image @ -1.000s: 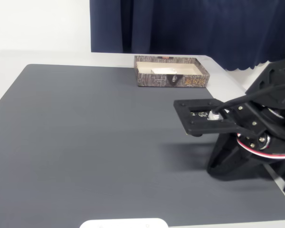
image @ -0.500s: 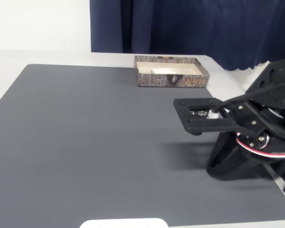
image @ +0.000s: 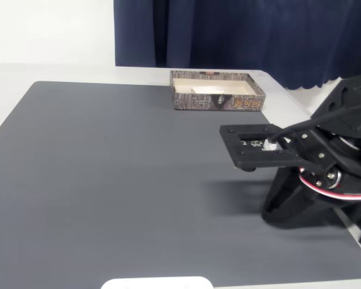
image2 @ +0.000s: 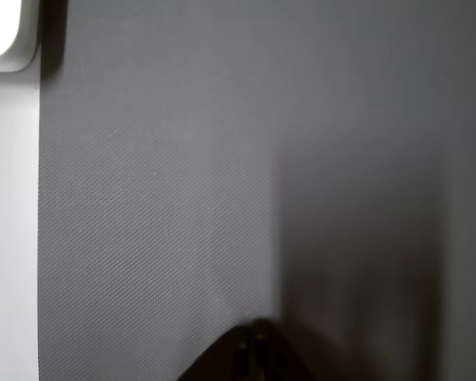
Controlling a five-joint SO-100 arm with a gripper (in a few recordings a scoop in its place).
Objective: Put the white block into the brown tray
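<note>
Nothing has shifted over the last second: my hand (image2: 252, 349) sits pressed together and empty, I think, while the white block (image: 209, 90) lies well ahead inside the brown tray (image: 218, 101); task looks finished.

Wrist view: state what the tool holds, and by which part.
Nothing: the tool is closed on itself over the bare mat; the white block lies in the brown tray.

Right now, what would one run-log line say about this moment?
white block: inside brown tray | gripper: jaws shut, holding nothing, over grey mat | arm: folded at right of the fixed view
</note>
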